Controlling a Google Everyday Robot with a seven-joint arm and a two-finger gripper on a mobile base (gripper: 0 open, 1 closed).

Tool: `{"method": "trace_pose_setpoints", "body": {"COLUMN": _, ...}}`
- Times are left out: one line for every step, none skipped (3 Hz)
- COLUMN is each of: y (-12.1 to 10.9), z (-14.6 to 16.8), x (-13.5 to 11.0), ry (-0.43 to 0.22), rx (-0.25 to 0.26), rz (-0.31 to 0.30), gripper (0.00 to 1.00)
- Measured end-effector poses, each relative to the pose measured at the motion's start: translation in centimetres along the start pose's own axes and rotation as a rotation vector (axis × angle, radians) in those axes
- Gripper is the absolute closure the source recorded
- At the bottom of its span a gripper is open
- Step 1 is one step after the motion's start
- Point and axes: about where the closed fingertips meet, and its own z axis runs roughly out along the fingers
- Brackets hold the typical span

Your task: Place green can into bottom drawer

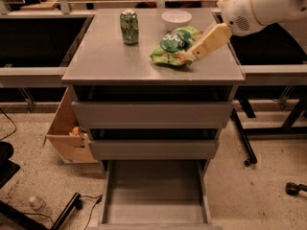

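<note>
The green can (129, 27) stands upright on the grey cabinet top (110, 61), at the back left. The bottom drawer (154, 193) is pulled out below the two upper drawers, and its flat floor shows nothing inside. My gripper (197, 51) reaches in from the upper right on a white arm (268, 6). It hovers over the right part of the cabinet top, at the right edge of the snack bag, well to the right of the can.
A green-and-orange snack bag (172, 46) lies mid-top, with a white bowl (176, 17) behind it. The two upper drawers (152, 114) stand slightly out. A cardboard box (67, 133) sits on the floor to the left. Dark tables flank the cabinet on both sides.
</note>
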Motion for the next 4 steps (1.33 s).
{"method": "trace_pose_setpoints", "body": {"y": -0.9, "z": 0.1, "x": -0.6, "ry": -0.023, "rx": 0.037, "rz": 0.002, "gripper": 0.00}}
{"method": "trace_pose_setpoints", "body": {"y": -0.9, "z": 0.1, "x": -0.6, "ry": -0.023, "rx": 0.037, "rz": 0.002, "gripper": 0.00}}
{"method": "trace_pose_setpoints", "body": {"y": -1.5, "z": 0.6, "x": -0.8, "ry": -0.048, "rx": 0.032, "rz": -0.005, "gripper": 0.00}}
{"method": "trace_pose_setpoints", "body": {"y": -4.0, "z": 3.8, "x": -1.1, "ry": -0.093, "rx": 0.004, "rz": 0.008, "gripper": 0.00}}
